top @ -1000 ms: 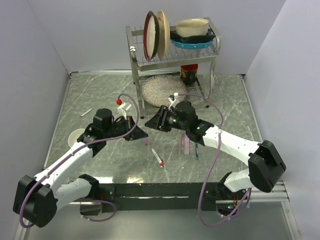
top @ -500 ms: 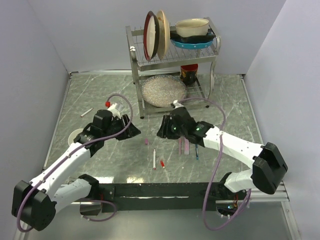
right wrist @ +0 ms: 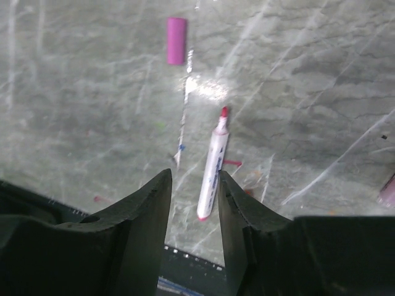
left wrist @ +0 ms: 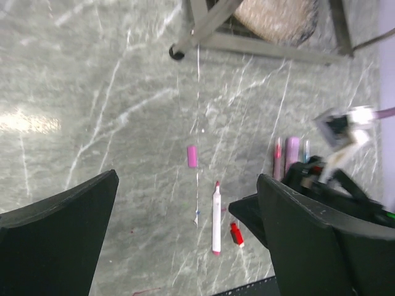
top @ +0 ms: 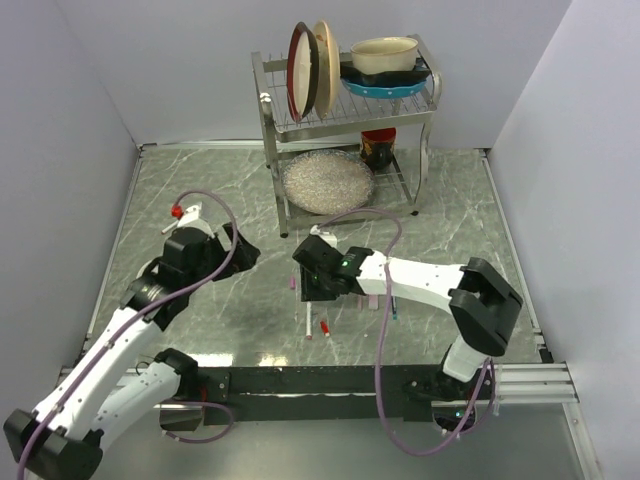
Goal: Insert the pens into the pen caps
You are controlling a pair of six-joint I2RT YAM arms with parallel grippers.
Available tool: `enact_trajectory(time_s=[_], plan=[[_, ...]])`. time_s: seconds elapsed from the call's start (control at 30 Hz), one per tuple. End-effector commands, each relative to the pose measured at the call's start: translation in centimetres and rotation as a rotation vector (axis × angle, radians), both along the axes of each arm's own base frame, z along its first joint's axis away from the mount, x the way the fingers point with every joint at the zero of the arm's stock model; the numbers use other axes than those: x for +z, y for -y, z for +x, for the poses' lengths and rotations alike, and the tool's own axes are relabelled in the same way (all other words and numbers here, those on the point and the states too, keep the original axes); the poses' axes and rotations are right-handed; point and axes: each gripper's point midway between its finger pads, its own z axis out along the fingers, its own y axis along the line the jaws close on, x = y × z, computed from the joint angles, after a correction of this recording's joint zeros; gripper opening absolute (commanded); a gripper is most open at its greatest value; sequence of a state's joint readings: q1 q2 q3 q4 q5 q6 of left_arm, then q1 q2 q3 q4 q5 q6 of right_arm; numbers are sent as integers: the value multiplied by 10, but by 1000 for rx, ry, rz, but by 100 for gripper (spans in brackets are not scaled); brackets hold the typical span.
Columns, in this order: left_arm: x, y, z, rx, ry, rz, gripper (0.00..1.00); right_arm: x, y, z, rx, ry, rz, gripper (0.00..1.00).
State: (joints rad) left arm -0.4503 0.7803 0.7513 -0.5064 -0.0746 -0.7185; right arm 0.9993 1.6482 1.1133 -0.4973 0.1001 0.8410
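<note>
Open lane on the left, crowded on the right.
Bare table (top: pixel 250 310) lies between the wide-spread left gripper (left wrist: pixel 186 185) and the white pen (top: pixel 309 322). The right gripper (right wrist: pixel 195 176) hangs over that pen, barring it from above; a red cap (top: pixel 325 326) sits just beside. The right arm (top: pixel 420 278) overlies other pens (top: pixel 372 298). The rack (top: pixel 277 190) walls the back.

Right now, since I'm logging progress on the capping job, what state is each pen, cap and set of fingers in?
white pen, uncapped, lying flat
red cap, off, lying beside the white pen
magenta cap, off, lying alone
left fingers, wide open, empty
right fingers, open, empty, over the white pen
</note>
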Motion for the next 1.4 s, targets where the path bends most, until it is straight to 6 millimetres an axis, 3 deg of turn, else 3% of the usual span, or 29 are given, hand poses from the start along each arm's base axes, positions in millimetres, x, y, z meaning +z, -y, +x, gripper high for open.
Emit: enact_trajectory(time_s=[0.0,0.23,0.53,0.8,0.9,0.97,1.07,1.27,1.37], plan=[[7,-13,-3,35,60,20,99,3,-8,9,-38,24,-24,42],[15,-21,-3,80,101,19,99,-21,-17,8,-30,-18,-91,37],[18,-24,-4,90,111,20,99,-45,1,6,-58,-34,-208,35],[20,-24,-4,90,117,18,100,-66,-2,-4,-23,-80,-208,32],[20,-23,-4,83,118,17,99,-69,-1,-4,-19,-82,-217,29],[20,-22,-4,75,117,17,99,-69,-3,-4,-6,-76,-210,22],[22,-13,-6,25,124,-1,99,-59,-6,3,10,-45,-206,1],[30,27,-23,-218,145,-104,99,-4,-9,29,-20,72,-141,0],[39,46,-35,-343,168,-170,97,36,-12,35,-37,125,-5,0]])
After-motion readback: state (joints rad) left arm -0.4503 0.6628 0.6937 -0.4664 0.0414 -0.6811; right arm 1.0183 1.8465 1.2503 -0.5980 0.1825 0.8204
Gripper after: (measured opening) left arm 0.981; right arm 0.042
